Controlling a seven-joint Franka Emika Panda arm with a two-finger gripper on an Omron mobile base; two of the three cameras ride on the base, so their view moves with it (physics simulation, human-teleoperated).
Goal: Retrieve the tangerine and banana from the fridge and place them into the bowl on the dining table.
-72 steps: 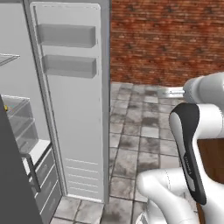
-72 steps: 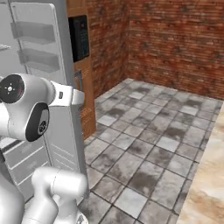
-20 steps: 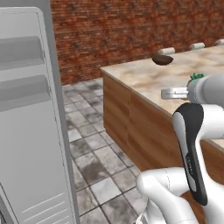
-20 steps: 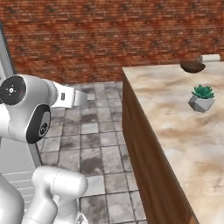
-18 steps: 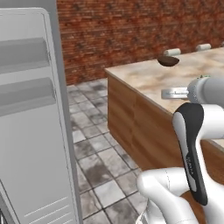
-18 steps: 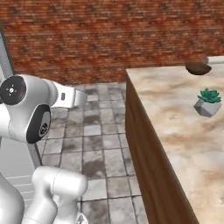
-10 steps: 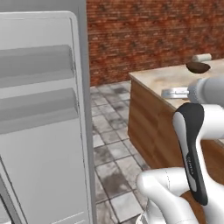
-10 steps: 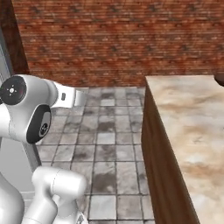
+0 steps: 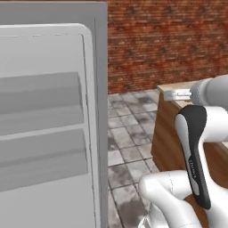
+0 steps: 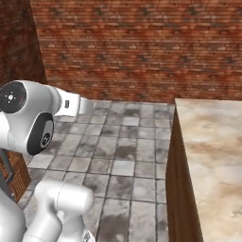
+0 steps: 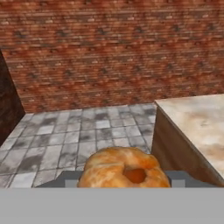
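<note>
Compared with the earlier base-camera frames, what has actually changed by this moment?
The base has kept turning, so the whole picture shifted: the fridge door now fills the left base view's left side, and the bowl and potted plant seen earlier on the dining table have passed out of frame. The arm's pose looks unchanged. The gripper holds the tangerine.

A kitchen: fridge [image 9: 49, 133], dining table [image 10: 212, 156], brick wall [image 10: 142, 47], tiled floor [image 10: 123, 156]

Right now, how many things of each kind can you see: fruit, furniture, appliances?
Fruit: 1, the tangerine, sitting between the jaws.
Furniture: 1, the dining table.
Appliances: 1, the fridge, its door standing open.
Total: 3
</note>
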